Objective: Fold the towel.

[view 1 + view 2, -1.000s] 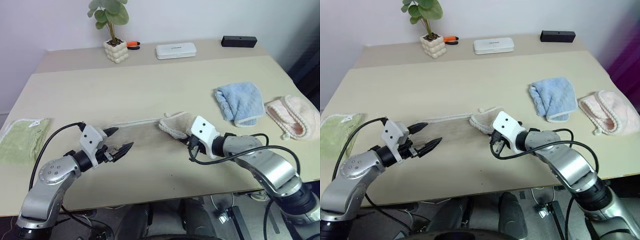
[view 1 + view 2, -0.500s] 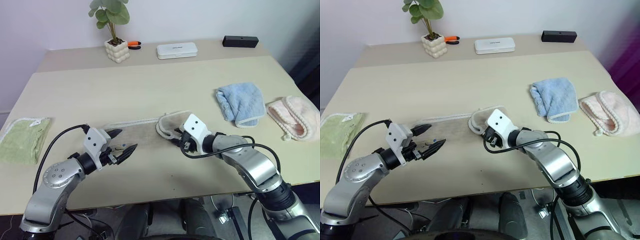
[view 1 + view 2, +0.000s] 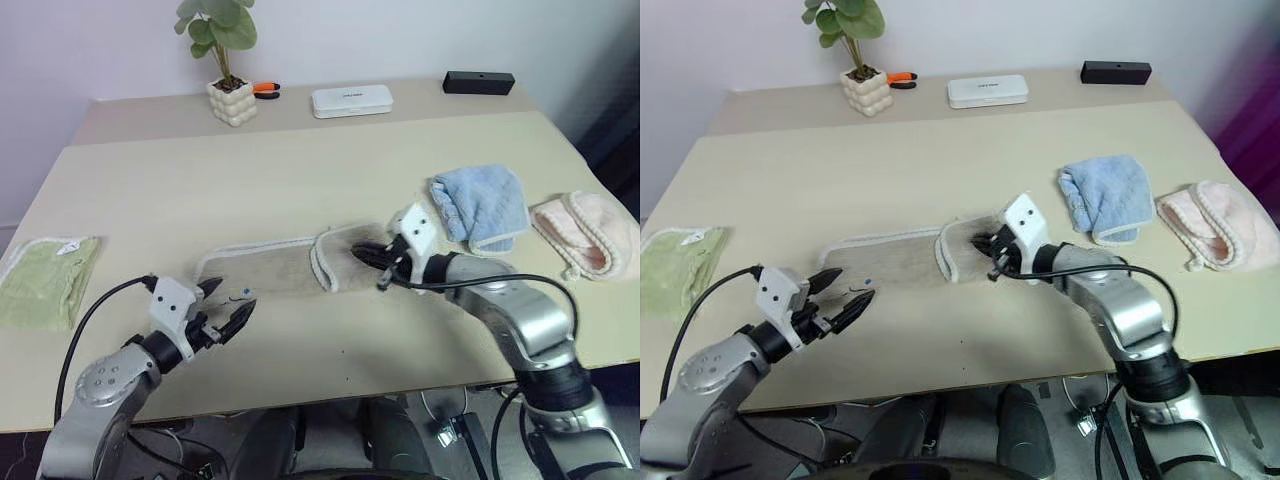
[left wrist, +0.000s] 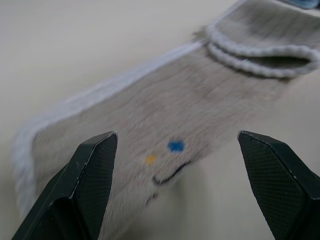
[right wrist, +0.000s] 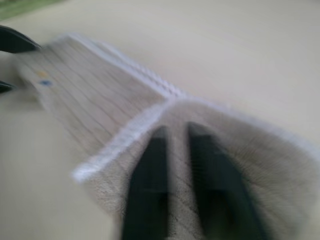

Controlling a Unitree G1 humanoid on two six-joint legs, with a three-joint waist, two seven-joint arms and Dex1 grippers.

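Observation:
The beige-grey towel (image 3: 265, 267) lies stretched across the middle of the table, its right end folded back over itself into a short flap (image 3: 335, 258) with whitish edging. My right gripper (image 3: 362, 252) is shut, its fingers lying low over that flap (image 5: 240, 165); I cannot tell whether cloth is pinched. My left gripper (image 3: 228, 303) is open just in front of the towel's left end, a little above the tabletop. In the left wrist view its fingers (image 4: 90, 175) stand wide apart, with the towel (image 4: 200, 100) and small blue and yellow marks beyond them.
A light blue towel (image 3: 482, 205) and a pink cloth (image 3: 585, 232) lie at the right, a pale green towel (image 3: 45, 282) at the left edge. At the back stand a potted plant (image 3: 232, 100), a white box (image 3: 352, 100) and a black box (image 3: 478, 82).
My right gripper carried the towel's right end leftward, opened and shut again, and now sits further right over the flap. My left gripper has drawn back and down, off the towel's left end.

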